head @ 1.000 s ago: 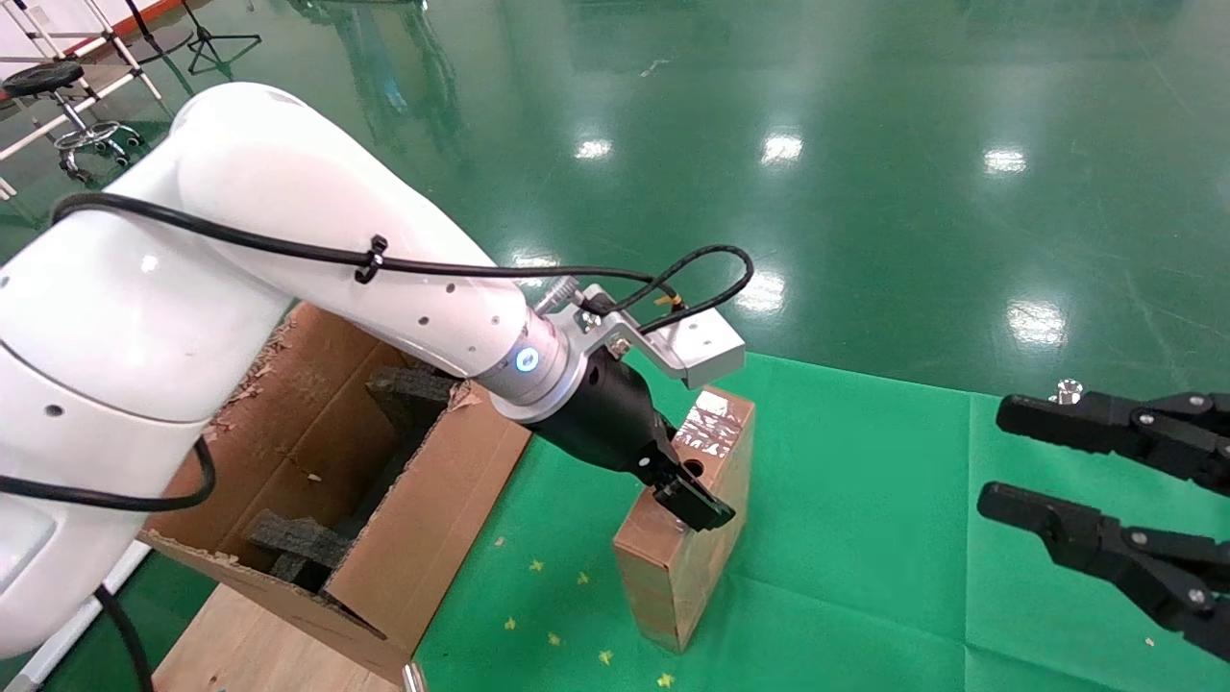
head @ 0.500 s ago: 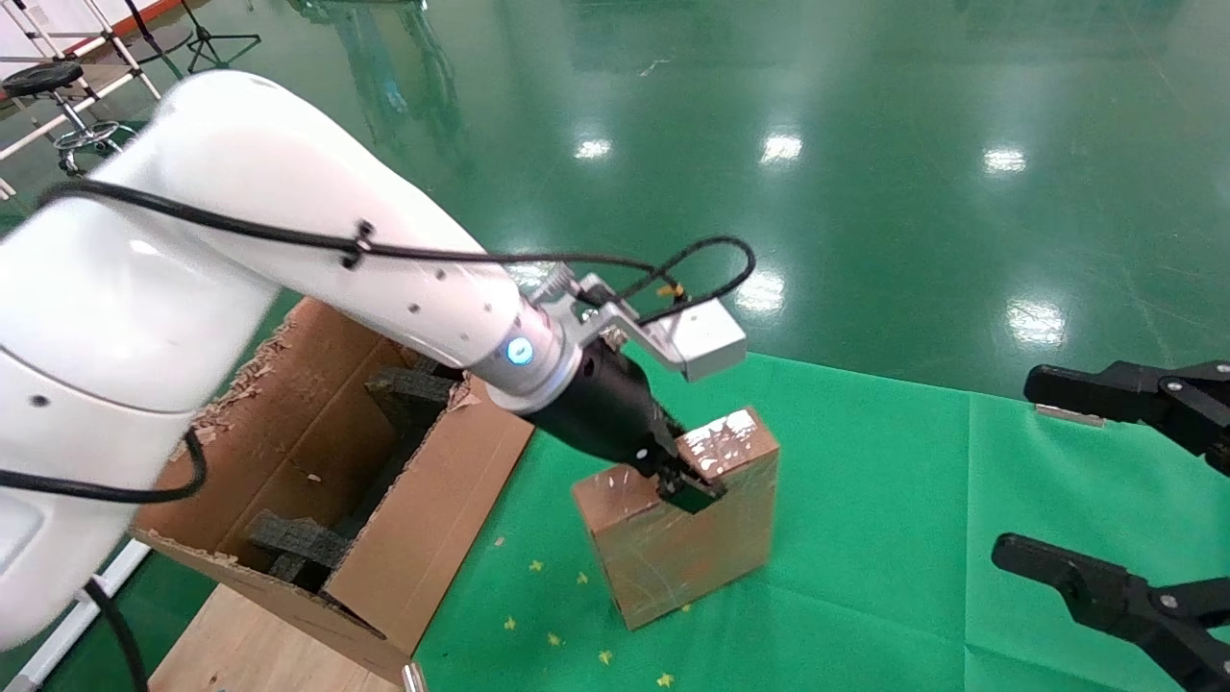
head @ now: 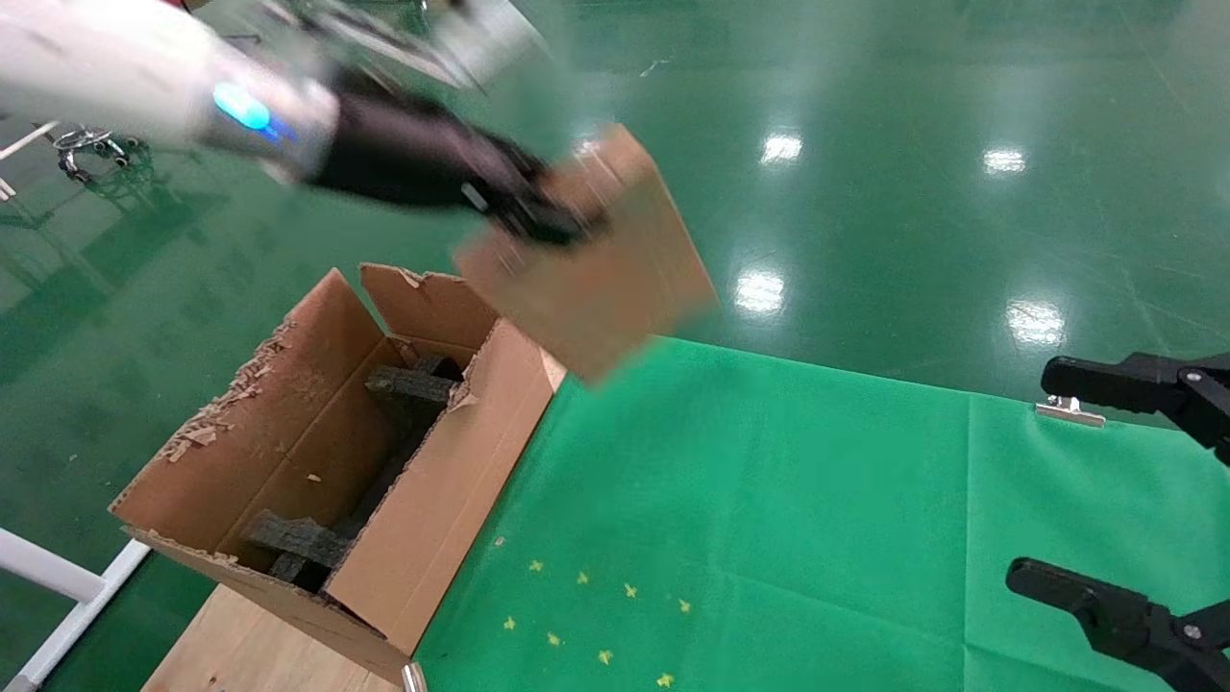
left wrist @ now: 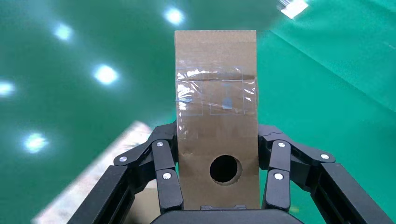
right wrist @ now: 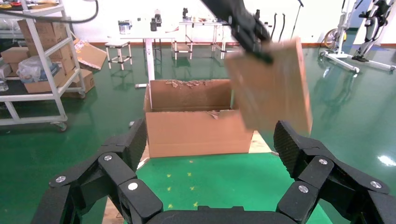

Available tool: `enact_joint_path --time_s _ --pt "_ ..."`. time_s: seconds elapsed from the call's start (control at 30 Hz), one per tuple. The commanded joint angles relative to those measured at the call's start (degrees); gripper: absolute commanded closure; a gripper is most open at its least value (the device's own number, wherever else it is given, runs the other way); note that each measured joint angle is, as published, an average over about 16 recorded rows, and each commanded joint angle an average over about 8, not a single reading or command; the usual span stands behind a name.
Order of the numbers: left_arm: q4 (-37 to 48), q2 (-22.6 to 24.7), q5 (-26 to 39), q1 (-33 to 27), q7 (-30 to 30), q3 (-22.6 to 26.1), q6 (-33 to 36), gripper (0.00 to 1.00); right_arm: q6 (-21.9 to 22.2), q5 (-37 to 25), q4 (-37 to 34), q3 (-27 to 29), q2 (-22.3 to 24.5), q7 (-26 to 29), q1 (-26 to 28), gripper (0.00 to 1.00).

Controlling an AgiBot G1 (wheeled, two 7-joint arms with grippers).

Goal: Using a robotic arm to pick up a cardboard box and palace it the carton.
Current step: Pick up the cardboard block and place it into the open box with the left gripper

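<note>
Cardboard box (head: 601,264) aloft, clear of the green tabletop (head: 769,500), above and beside the far end of the carton (head: 317,461). Pinched across its narrow width by the left tool (left wrist: 217,179), round hole between the fingers. Right tool (right wrist: 212,186) spread wide, parked at the tabletop's right edge.

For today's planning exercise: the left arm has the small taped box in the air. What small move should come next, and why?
Probably carry the cardboard box leftward over the carton: the left gripper clamps it, lifted beside the open top, not above it.
</note>
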Motion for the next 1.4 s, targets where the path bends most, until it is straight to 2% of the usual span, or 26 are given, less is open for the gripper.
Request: enact_joint_path --time_s 0.03,0.27,0.57,0.7,0.97,1.4 --pt "3.85 -2.30 0.35 -2.91 3.75 -1.60 -1.25 1.00 0.00 0.00 0.00 0.00 0.00 0.00 0.00 0.00" --pt "15.55 -6.57 5.31 -7.58 12.07 -0.82 -1.20 1.00 0.00 0.00 0.00 0.00 0.00 0.00 0.00 0.00" --pt "29.57 -9.24 10.77 -6.67 19.16 2.19 -2.11 1.00 0.00 0.00 0.00 0.00 0.00 0.00 0.00 0.00" --pt "35.44 -8.69 12.67 -4.75 20.20 3.31 -4.89 1.00 0.00 0.00 0.00 0.00 0.00 0.00 0.00 0.00" --pt "45.84 -5.92 14.84 -2.19 18.53 4.33 -11.85 1.00 0.00 0.00 0.00 0.00 0.00 0.00 0.00 0.00" --pt "54.29 -1.62 15.47 2.59 20.08 4.60 -22.27 1.00 0.00 0.00 0.00 0.00 0.00 0.00 0.00 0.00"
